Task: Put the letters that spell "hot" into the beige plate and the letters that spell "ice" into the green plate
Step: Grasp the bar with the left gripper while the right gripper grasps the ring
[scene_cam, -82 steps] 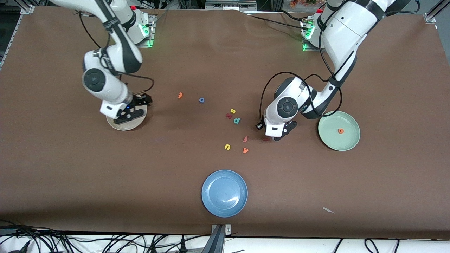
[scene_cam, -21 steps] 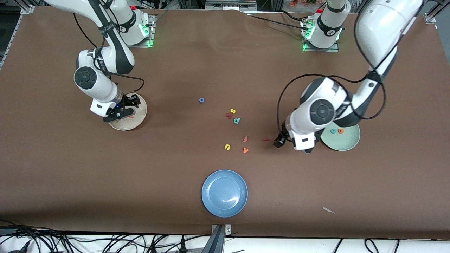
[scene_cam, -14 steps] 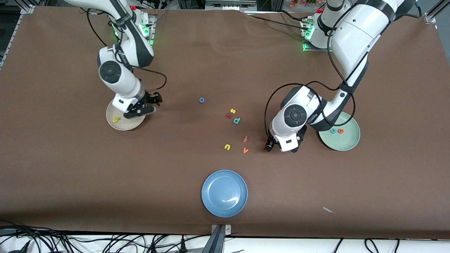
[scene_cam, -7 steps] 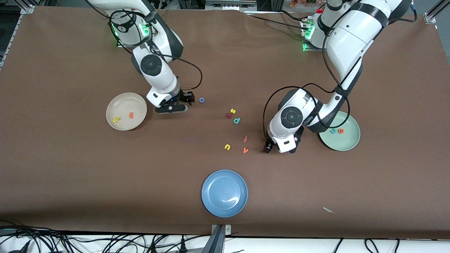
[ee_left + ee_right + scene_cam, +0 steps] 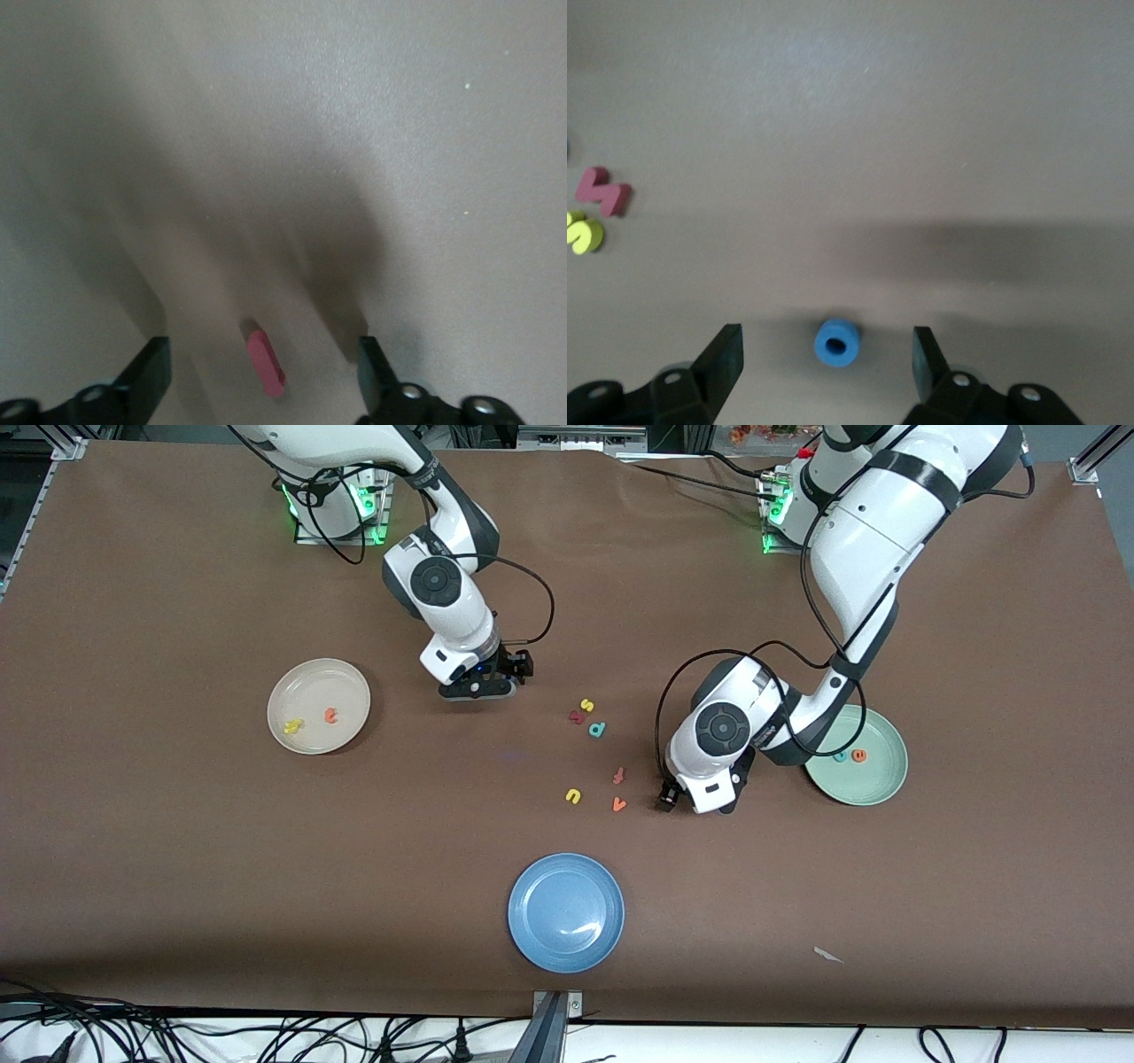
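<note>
Now the right end effector (image 5: 479, 688) is low over the bench (image 5: 177, 850), fingers spread wide, and the right wrist view shows the blue "o" (image 5: 837, 343) lying flat between its two fingertips (image 5: 725, 354), touched by neither. Just off to one side of that end effector lie the dark red zigzag letter (image 5: 602, 191) and the yellow "s" (image 5: 583, 233), close to each other. The beige plate (image 5: 306, 679), toward the right arm's end of the bench from it, holds the yellow "h" (image 5: 292, 726) and the orange "t" (image 5: 330, 715).

Over at the left end effector (image 5: 700, 802), the fingers stand apart too, straddling the dark red "i" (image 5: 266, 362) on the bench, nothing gripped. The green plate (image 5: 877, 779) sits near it, toward the left arm's end, with the teal "c" (image 5: 838, 756) and orange "e" (image 5: 858, 755) side by side in it.
</note>
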